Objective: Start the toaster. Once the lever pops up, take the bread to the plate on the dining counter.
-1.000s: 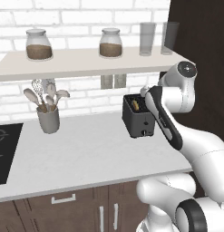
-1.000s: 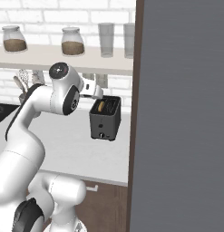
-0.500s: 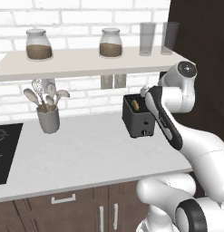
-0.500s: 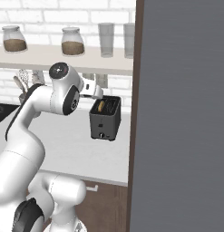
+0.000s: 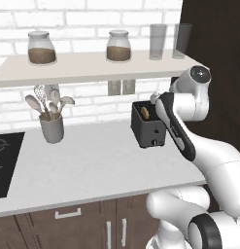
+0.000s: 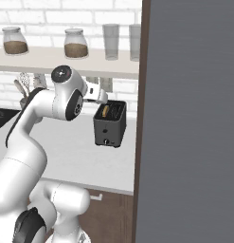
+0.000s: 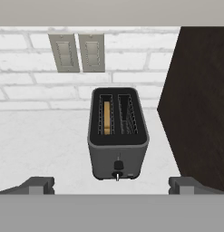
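The dark toaster point(image 7: 118, 133) stands on the pale worktop point(image 5: 92, 165) by the brick wall, its narrow face with a lever and small knob turned towards the hand. The tan bread point(image 7: 107, 118) sits upright in the toaster's left slot; the right slot holds nothing. From the base, the toaster point(image 5: 148, 127) point(image 6: 110, 124) shows with the bread point(image 6: 105, 111) peeking out of its top. My gripper point(image 7: 112, 185) hovers above and in front of the toaster, open wide, touching nothing. The plate and the dining counter are out of view.
A tall dark cabinet side point(image 6: 194, 118) rises right next to the toaster. A shelf point(image 5: 92, 65) with jars and glasses hangs just above the hand. A grey utensil holder point(image 5: 52, 127) and a black cooktop point(image 5: 5, 163) lie to the left. Two wall outlets point(image 7: 77, 52) sit behind the toaster.
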Motion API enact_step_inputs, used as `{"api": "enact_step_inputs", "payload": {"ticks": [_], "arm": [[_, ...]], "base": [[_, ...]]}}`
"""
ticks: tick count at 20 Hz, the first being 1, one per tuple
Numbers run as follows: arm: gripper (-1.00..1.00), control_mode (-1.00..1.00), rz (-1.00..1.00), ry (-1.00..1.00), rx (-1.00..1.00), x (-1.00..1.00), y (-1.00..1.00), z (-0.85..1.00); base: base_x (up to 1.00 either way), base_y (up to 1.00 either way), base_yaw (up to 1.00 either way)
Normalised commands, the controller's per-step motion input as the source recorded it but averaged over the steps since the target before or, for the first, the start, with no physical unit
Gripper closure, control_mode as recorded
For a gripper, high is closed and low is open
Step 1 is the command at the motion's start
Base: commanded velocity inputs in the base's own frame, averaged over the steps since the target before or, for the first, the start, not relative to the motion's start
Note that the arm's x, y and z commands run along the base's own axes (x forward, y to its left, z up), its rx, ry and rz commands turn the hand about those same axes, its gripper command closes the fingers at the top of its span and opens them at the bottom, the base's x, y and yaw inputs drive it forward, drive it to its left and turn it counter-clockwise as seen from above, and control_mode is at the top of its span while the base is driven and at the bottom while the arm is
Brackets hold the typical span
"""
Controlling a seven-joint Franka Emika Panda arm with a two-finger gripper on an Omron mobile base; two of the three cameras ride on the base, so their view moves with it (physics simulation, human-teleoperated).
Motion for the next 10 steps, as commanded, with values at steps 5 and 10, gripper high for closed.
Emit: {"api": "enact_step_inputs", "payload": {"ticks": [5, 10], "arm": [[-1.00, -1.00, 0.00, 0.00, 0.00, 0.00, 0.00, 0.00], [-1.00, -1.00, 0.00, 0.00, 0.00, 0.00, 0.00, 0.00]], "base": [[0.00, 0.00, 0.00], [0.00, 0.00, 0.00]]}}
